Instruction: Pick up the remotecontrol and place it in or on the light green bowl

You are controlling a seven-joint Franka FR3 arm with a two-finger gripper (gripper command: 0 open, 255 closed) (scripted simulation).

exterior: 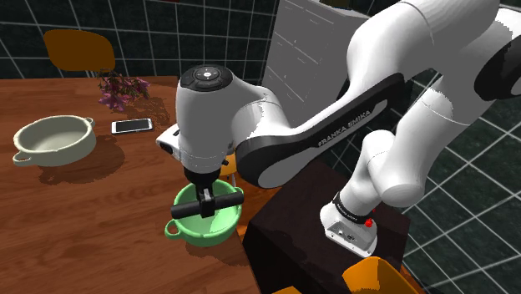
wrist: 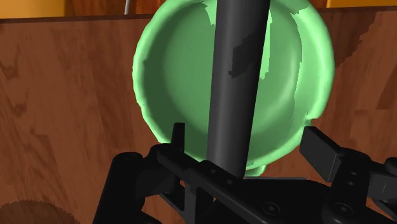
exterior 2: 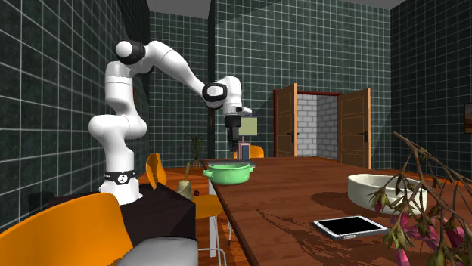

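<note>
While the slim dark bar-shaped remote control [wrist: 234,95] stretches across the light green round bowl [wrist: 167,70], the black hand [wrist: 248,137] hangs over it w/ fingers [wrist: 323,151] apart, gaps both sides, not gripping. Bowl sits on brown wooden desk [wrist: 63,102], approx 7 o'clock in shoulder view.

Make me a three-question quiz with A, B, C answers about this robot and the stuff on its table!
1. Where is the remote?
A. over the green bowl
B. beside the phone
C. on the floor

2. How many bowls are on the table?
A. one
B. two
C. four

3. The brown doors are
A. shut
B. open
C. missing

Answers:
1. A: the remote is under the end effector, with the bowl right beneath it.
2. B: there is the green bowl and a pale bowl.
3. B: the doors are swung apart.
</note>
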